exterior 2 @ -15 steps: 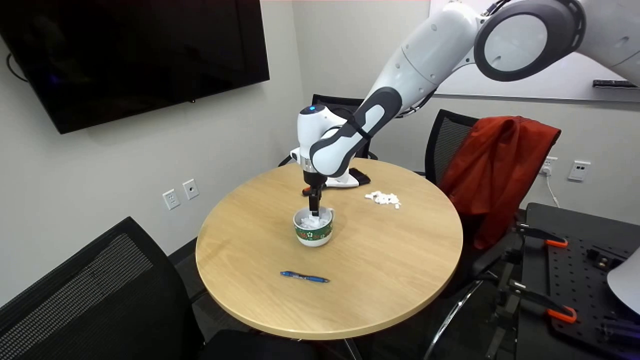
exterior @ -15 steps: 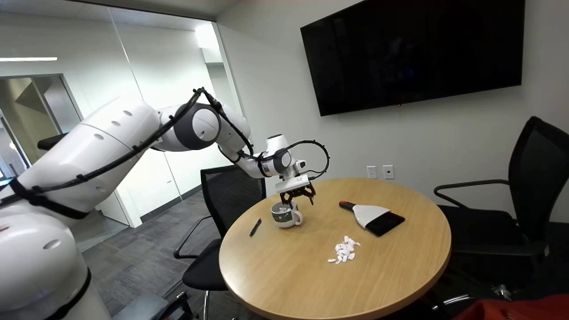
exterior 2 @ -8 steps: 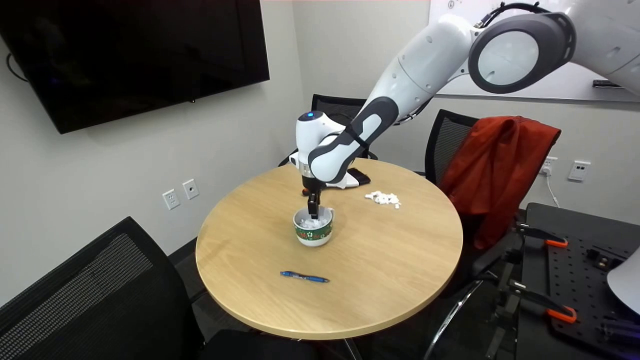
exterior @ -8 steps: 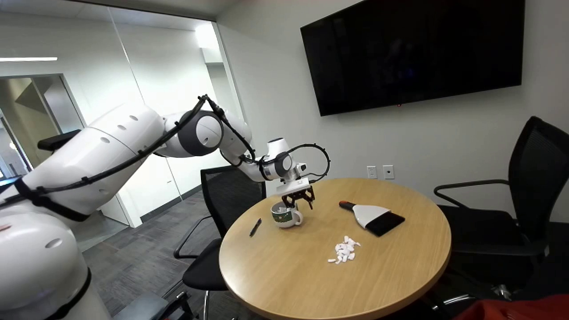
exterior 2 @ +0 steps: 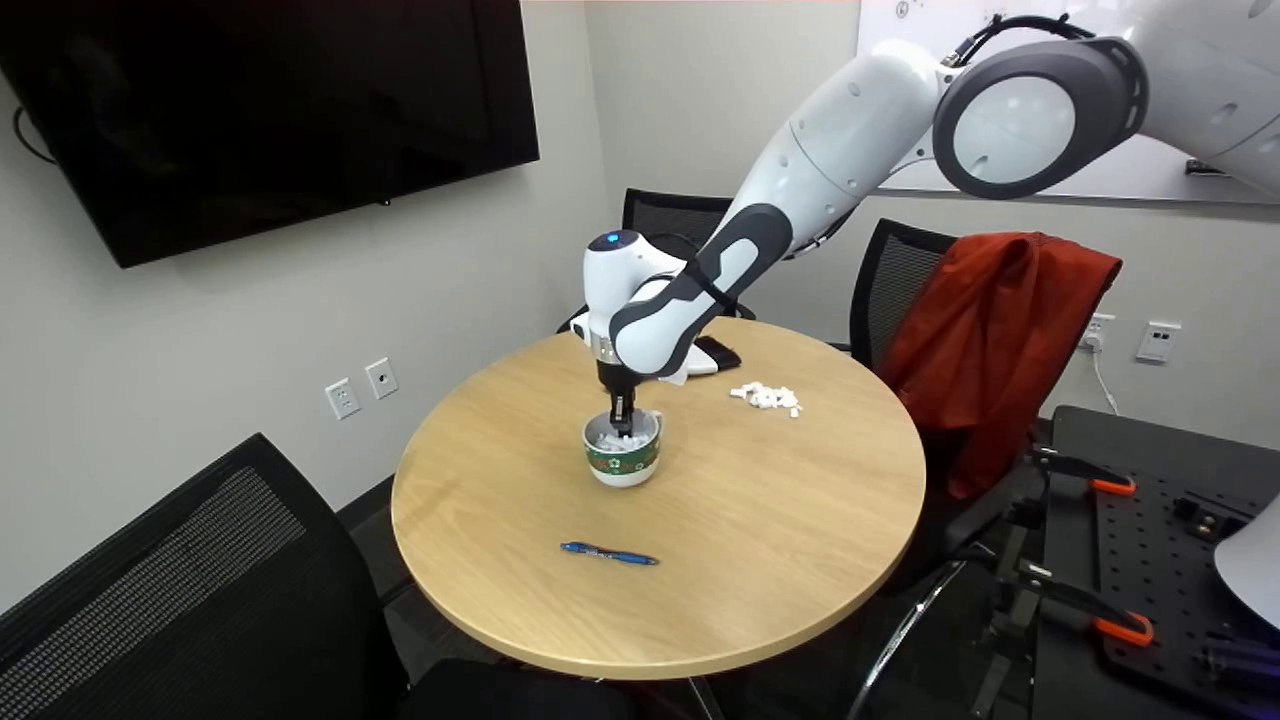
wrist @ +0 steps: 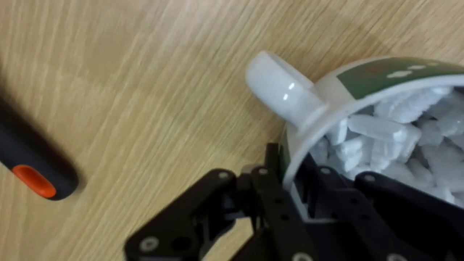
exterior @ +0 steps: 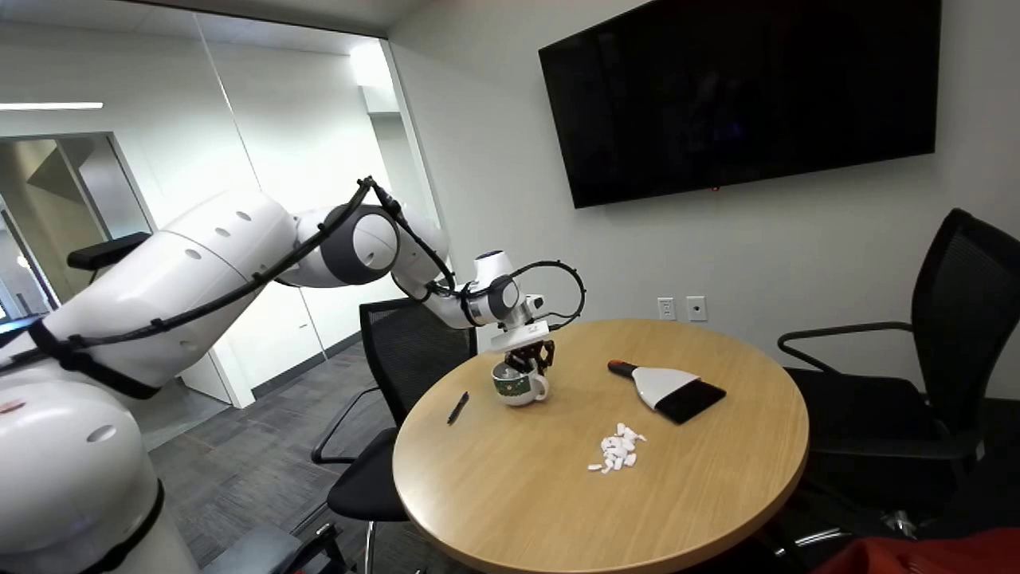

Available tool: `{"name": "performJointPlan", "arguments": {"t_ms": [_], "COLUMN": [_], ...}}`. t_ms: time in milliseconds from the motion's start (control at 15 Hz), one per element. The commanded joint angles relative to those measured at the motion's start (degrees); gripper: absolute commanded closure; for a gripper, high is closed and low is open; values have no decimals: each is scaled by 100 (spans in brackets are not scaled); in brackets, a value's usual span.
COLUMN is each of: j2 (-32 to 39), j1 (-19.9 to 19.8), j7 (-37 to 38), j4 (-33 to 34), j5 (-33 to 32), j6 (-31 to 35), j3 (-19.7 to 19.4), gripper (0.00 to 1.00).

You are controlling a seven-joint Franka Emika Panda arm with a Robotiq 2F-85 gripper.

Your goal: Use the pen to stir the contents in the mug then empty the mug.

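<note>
Mug [wrist: 335, 88] and claw [wrist: 291, 165] meet in the wrist view, where the claw is clenched on the mug's wall, one of its fingers [wrist: 272, 159] outside the rim and the mate inside. Above the claw juts the mug's white handle [wrist: 281, 87]; to the claw's right, within the mug, lie many white bits [wrist: 384, 141], some just beside the inner finger. Well to the claw's left shows a black grip [wrist: 30, 149] with an orange inset. In an exterior view the claw stands over the mug's rim near the handle, and the mug sits beneath it, looking upright on the round wooden surface [exterior: 542, 486]. The pen [exterior: 458, 407] lies on that surface, left of the claw and nearer the camera. Right of the claw lie a black-and-white tool [exterior: 668, 385] and, nearer the camera, a loose scatter [exterior: 618, 448] of white bits. In an exterior view with a red jacket [exterior 2: 1000, 330] on a chair [exterior 2: 897, 280], far to the right of the claw, a tip of the claw sits inside the mug on its far side; whether it touches the white bits I cannot tell. There the blue pen lies in front of the claw, the scatter beyond it to the right.
</note>
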Motion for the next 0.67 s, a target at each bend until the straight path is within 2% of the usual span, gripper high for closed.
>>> {"name": "performJointPlan", "arguments": {"t_ms": [0,267,600], "j2": [87,-77,-309], "j1": [89,153,398], "j7": [86,214,718], "j4": [264,172,63], "j5": [-45,-53,-211], "j6": [-239,-370,-404], "j3": [-34,-100,-461], "gripper": [98,97,97]}}
